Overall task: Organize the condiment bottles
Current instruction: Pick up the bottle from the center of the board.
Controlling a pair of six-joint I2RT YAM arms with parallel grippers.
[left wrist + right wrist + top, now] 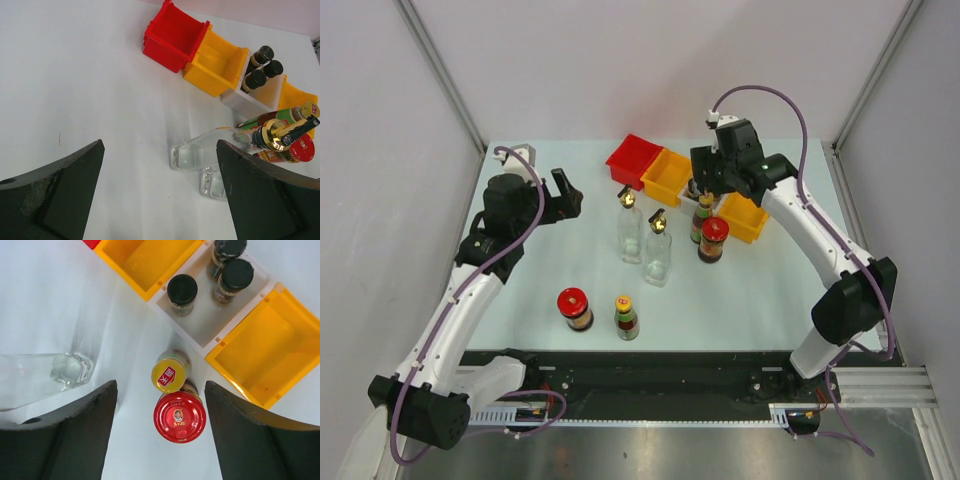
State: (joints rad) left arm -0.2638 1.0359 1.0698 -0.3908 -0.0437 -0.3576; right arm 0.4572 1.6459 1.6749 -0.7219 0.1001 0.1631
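Two clear glass bottles with gold spouts stand mid-table. A red-lidded jar and a yellow-capped sauce bottle stand touching in front of the bins. My right gripper hovers open above them, a jaw on each side of the jar and clear of it. Three black-capped shakers stand in the white bin. Nearer the front stand a second red-lidded jar and a sauce bottle. At the left, my left gripper is wide open and holds nothing.
A red bin and an orange bin sit at the back, both showing nothing inside. Another orange bin lies right of the white one. Grey walls close off the left, back and right sides.
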